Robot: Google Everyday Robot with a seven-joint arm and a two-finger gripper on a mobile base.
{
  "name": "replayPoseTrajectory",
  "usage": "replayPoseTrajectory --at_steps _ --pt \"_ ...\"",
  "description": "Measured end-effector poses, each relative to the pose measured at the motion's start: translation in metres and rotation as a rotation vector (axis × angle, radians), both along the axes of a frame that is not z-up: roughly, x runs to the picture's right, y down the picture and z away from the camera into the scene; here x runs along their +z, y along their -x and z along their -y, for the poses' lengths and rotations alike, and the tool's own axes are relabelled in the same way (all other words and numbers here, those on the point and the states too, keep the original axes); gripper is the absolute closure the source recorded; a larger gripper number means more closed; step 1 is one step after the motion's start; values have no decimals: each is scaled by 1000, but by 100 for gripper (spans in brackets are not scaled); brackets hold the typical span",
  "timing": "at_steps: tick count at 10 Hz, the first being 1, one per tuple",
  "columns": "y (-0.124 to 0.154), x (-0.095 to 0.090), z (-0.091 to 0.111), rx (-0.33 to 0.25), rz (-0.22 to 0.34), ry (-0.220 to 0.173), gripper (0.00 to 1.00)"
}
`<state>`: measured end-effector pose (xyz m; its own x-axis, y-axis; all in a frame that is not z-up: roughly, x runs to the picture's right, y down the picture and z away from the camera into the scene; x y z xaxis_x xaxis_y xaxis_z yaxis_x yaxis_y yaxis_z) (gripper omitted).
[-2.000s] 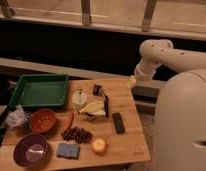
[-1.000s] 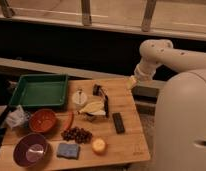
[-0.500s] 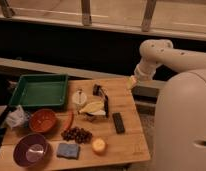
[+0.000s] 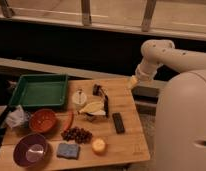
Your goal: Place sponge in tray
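Note:
The light blue sponge lies flat near the front edge of the wooden table, between a purple bowl and a yellow round candle. The green tray sits at the table's back left with nothing in it. My gripper hangs at the end of the white arm, over the table's back right corner, open and holding nothing. It is far from both the sponge and the tray.
An orange bowl and purple bowl stand at the front left. A black bar, dark grapes, yellow candle, white cup and pale yellow items crowd the middle. My white body fills the right.

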<state>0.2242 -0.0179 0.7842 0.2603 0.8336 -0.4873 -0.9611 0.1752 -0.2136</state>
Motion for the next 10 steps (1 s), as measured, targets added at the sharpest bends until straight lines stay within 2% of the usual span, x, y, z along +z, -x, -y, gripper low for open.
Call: replayPoseTrajectory --at_steps 3,5,8,10 --pt "4 -1 1 -9 14 -4 25" --pt "21 -12 2 -60 80 -25 25" --pt "82 -36 -11 -198 223 -51 25" --pt "118 -53 -28 -297 288 -63 25"
